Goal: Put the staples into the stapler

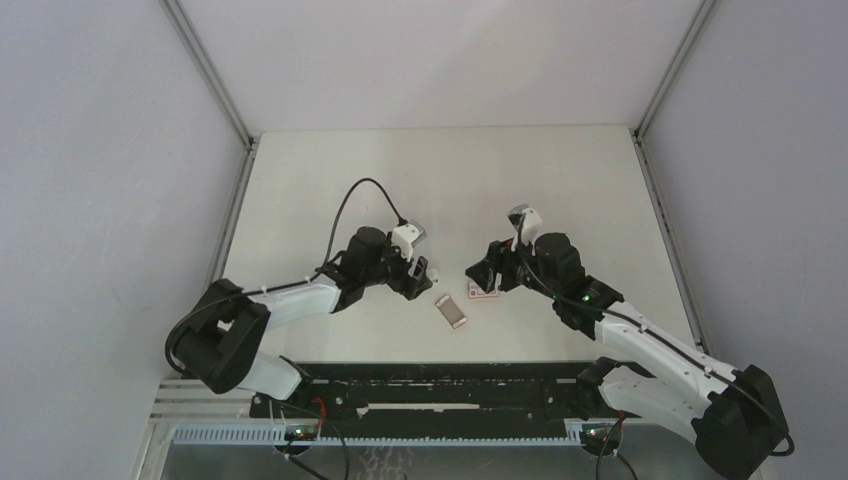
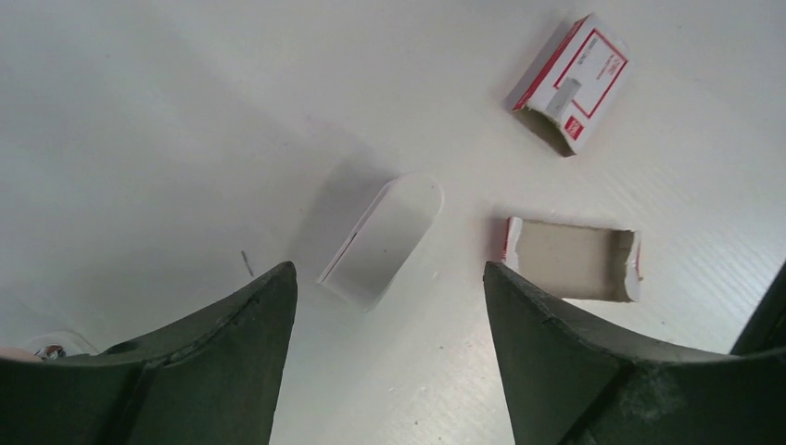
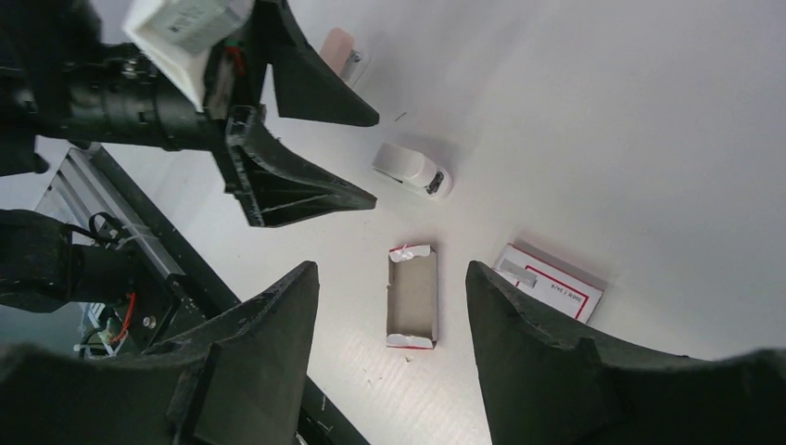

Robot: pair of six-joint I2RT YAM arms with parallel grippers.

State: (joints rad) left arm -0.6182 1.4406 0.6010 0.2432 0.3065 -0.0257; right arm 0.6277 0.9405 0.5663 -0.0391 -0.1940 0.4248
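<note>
Gap wide on the right gripper (image 3: 391, 269), nothing gripped, poised high over the empty tray (image 3: 412, 301). Just beside it, outside that gap, resting on the carton (image 3: 561, 292): staples (image 3: 522, 273), a short grey strip by the look of it. Long axis running nearly finger-to-finger, so end-on to the grip. Left gripper (image 2: 389, 269) gaping too, empty, with the stapler (image 2: 385, 236) dead ahead on the table. Strip clearly nearer the right arm. Probably calls for a small sideways shift and a wrist turn before closing.
</note>
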